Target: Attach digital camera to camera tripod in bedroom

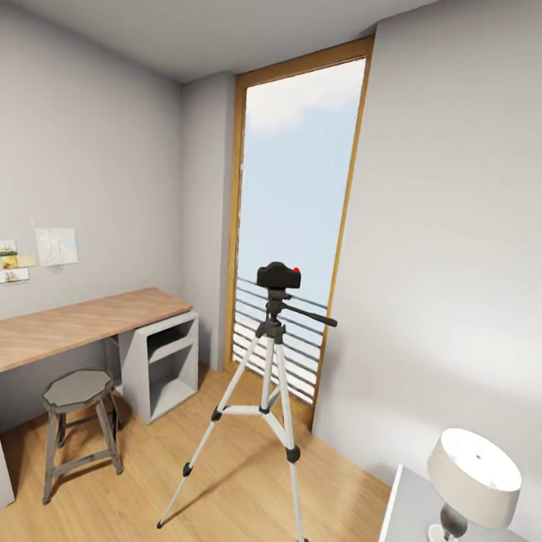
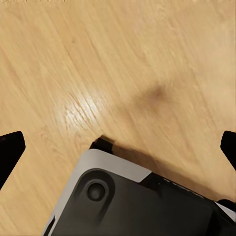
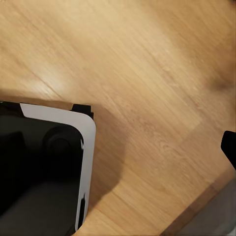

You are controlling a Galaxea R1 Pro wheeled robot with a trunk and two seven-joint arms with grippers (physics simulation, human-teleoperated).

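The digital camera (image 1: 278,276), a small black box with a red button on top, sits on the black head of the camera tripod (image 1: 267,386). The tripod stands on its three silver legs on the wood floor in front of the tall window (image 1: 295,183) of the bedroom. Its pan handle points right. In the left wrist view my left gripper (image 2: 118,152) is open over the floor, its black fingertips (image 2: 11,147) at the picture's two edges with nothing between them. In the right wrist view my right gripper (image 3: 118,147) is open too, with one fingertip (image 3: 229,146) showing.
A wood-topped desk (image 1: 69,327) runs along the left wall, with a grey stool (image 1: 79,394) before it. At the lower right a lamp (image 1: 473,478) stands on a white surface (image 1: 400,529). My own grey and black base (image 2: 137,201) (image 3: 44,167) shows under both wrists.
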